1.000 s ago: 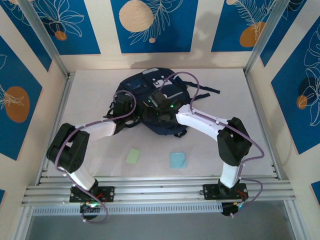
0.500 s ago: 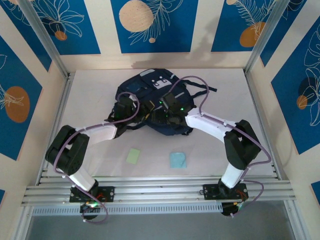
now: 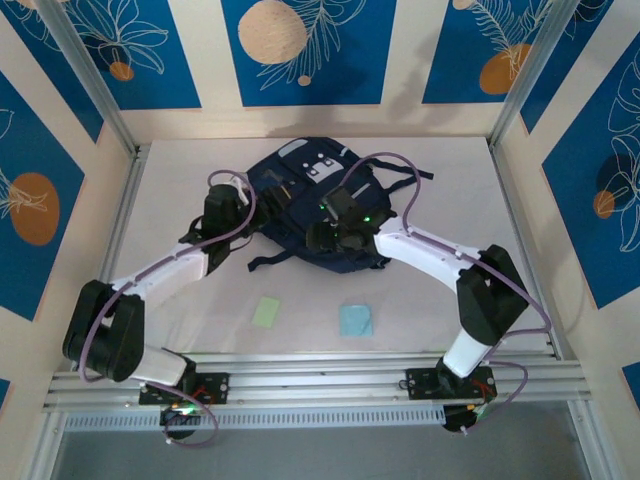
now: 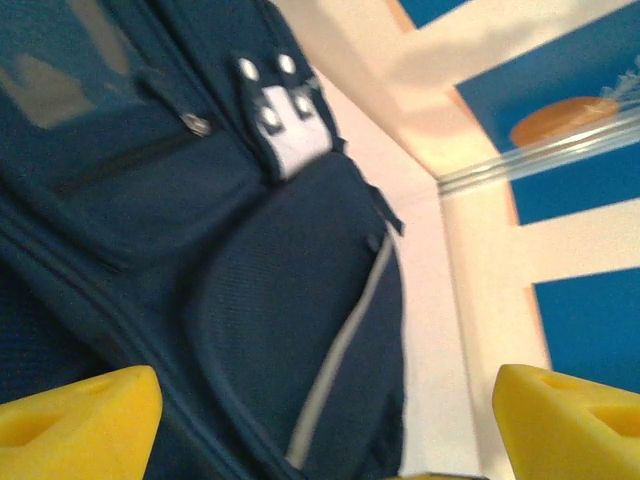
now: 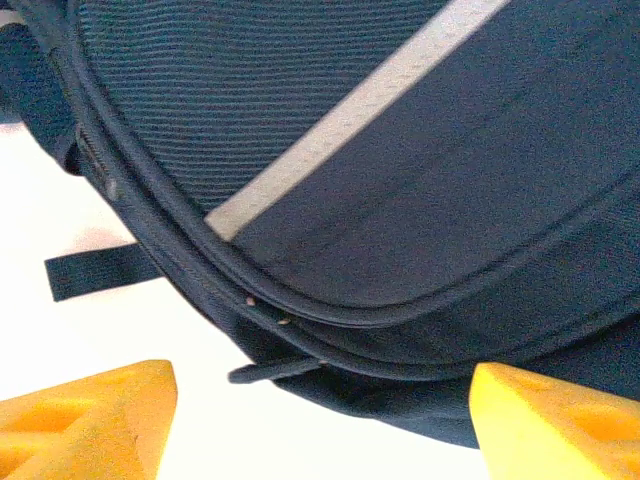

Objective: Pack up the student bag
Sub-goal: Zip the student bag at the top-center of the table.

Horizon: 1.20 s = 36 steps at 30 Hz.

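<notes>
The student bag (image 3: 295,185), dark navy with grey trim and a white-grey patch (image 3: 322,165), lies at the back middle of the table. My left gripper (image 3: 240,190) hovers just off the bag's left side, open with nothing between its yellow fingers (image 4: 80,420). The left wrist view shows the bag (image 4: 250,300) and its patch (image 4: 290,140) ahead of the left gripper (image 4: 325,440). My right gripper (image 3: 322,238) stands open at the bag's near edge. The right wrist view looks at the zipper seam and a dark zipper pull (image 5: 275,372) just ahead of the right gripper (image 5: 320,430).
A light green pad (image 3: 267,311) and a light blue pad (image 3: 356,320) lie flat on the white table between the arms and the bag. Black straps (image 3: 270,260) trail from the bag. Cream and blue walls and metal posts (image 3: 525,75) ring the table.
My left gripper has opened and drawn back to the left off the bag. The bag has stayed about as far back as before. The right arm shifted a little right, its jaws still open.
</notes>
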### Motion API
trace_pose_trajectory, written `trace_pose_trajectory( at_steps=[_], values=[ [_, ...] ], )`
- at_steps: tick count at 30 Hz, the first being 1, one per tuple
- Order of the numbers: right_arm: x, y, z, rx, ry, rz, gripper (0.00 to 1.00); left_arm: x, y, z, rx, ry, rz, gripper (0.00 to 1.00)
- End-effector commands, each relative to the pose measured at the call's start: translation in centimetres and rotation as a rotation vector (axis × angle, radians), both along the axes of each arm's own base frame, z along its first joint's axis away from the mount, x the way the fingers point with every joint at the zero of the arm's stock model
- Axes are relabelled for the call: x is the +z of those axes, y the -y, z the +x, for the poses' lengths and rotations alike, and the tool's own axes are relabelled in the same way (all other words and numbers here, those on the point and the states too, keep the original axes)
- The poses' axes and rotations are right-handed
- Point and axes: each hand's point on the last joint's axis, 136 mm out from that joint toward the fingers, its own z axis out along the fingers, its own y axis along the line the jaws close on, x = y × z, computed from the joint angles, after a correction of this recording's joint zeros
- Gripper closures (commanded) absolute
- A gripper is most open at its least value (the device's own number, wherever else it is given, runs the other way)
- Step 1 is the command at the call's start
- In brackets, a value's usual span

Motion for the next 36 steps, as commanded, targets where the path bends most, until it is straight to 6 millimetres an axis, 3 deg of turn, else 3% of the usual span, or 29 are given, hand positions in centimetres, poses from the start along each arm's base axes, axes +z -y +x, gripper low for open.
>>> trace_pose_trajectory(
  at_steps=[1,5,10,12,16,19,28,30,36],
  values=[
    [-0.6,-0.8,-0.7,0.006,-0.032,-0.033,0.23,-1.5,-0.3,1.2,-0.002,-0.009,0.069,0.16],
    [-2.1,-0.7,-1.3,-0.006,-0.057,-0.087,0.24,-3.5,0.2,1.9,-0.008,-0.048,0.063,0.16],
    [-3.9,0.3,-0.4,-0.017,-0.06,-0.207,0.27,-5.7,0.2,2.7,0.002,-0.086,0.075,0.16],
    [-4.4,0.8,-0.2,-0.01,-0.065,-0.251,0.32,-6.5,-0.1,2.9,0.008,-0.102,0.076,0.16],
    [-5.5,1.1,-0.3,0.004,-0.1,-0.235,0.54,-7.7,-0.6,3.4,0.015,-0.136,0.046,0.17],
    [-6.6,1.4,-0.4,-0.005,-0.13,-0.225,0.63,-7.8,-0.5,3.6,0.013,-0.14,0.033,0.17],
    [-8.1,-0.4,-1.6,0.071,-0.206,-0.253,0.6,-7.3,-0.5,3.5,0.012,-0.136,0.026,0.17],
    [-7.2,-0.7,-1.8,0.077,-0.207,-0.257,0.58,-7.3,-0.5,3.6,0.011,-0.136,0.027,0.17],
    [-1.7,-1.7,-2.3,0.079,-0.191,-0.184,0.54,-8.1,-0.1,4.1,-0.007,-0.144,0.04,0.17]
  ],
)
